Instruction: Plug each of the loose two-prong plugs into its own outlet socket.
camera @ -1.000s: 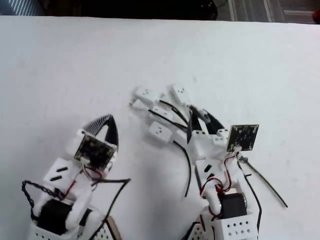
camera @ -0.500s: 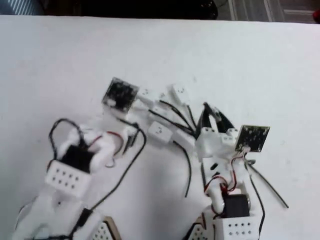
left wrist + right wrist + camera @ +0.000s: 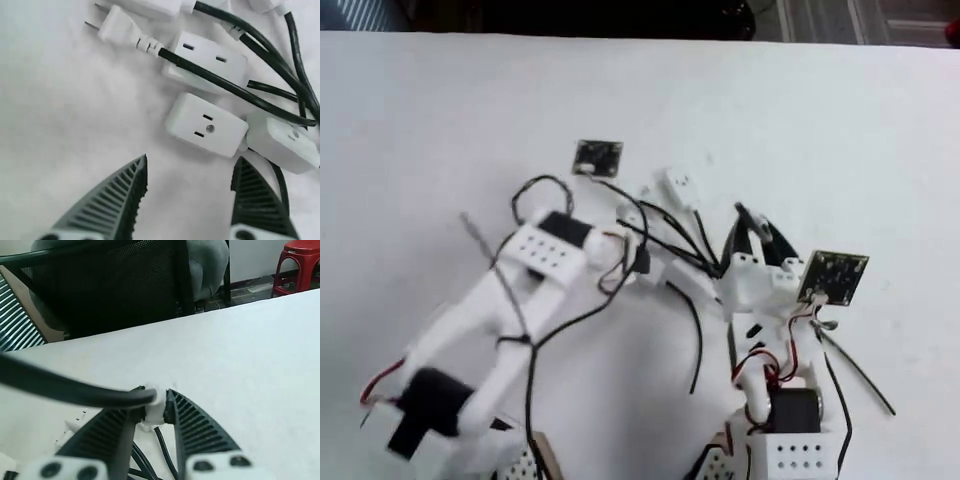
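The left end effector [image 3: 192, 161] hangs just over the bench [image 3: 60, 125] with its fingers wide apart and nothing between them. Directly beyond them lies a white socket [image 3: 205, 125], face up, touching a second socket [image 3: 285, 142] at one side. If the fingers come down here, I think they may push the socket away instead of gripping it, because it lies loose and a black cord [image 3: 235, 90] crosses close behind it. Farther on is a third socket [image 3: 205, 56] under that cord, then a loose plug [image 3: 117, 27] flat on the bench, its prongs pointing away from the heap. The cords run out of view, so which cord belongs to which socket I cannot tell.

The right end effector [image 3: 156, 392] is clamped on a white plug [image 3: 154, 412] whose thick cord [image 3: 60, 385] runs off to one side. Its prongs are hidden between the fingers, so their direction is unclear. At a wrong angle they would miss the slots, and the cord's pull could turn the plug in the grip. Whether this plug is lifted or rests on the bench I cannot tell. In the high view the left arm [image 3: 520, 290] covers part of the heap.
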Available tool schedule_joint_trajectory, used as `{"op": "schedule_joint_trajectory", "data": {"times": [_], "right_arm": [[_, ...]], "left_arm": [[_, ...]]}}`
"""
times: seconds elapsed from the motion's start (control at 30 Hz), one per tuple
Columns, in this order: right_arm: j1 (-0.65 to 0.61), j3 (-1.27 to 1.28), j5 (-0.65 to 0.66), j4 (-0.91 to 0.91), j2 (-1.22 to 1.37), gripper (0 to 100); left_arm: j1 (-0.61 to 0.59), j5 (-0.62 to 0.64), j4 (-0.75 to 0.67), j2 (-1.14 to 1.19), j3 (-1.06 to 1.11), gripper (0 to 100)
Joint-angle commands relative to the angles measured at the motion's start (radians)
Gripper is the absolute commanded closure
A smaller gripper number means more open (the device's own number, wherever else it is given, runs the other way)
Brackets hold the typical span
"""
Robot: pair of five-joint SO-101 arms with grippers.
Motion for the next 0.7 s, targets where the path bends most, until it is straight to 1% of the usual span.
{"op": "schedule_joint_trajectory", "data": {"times": [0.0,0.13,0.23,0.4,0.67], "right_arm": [[0.028,-0.011,-0.008,-0.045,-0.005,98.1],[0.031,-0.011,-0.008,-0.045,-0.005,98.1],[0.033,-0.011,-0.008,-0.045,-0.005,98.1],[0.031,-0.011,-0.008,-0.045,-0.005,98.1],[0.028,-0.011,-0.008,-0.044,-0.005,98.1]], "left_arm": [[0.035,0.071,0.094,0.182,-0.21,72],[0.031,0.115,0.146,0.337,-0.344,72],[0.022,0.126,0.173,0.429,-0.422,72],[0.025,0.127,0.247,0.496,-0.543,72],[0.025,0.127,0.25,0.562,-0.575,72]]}}
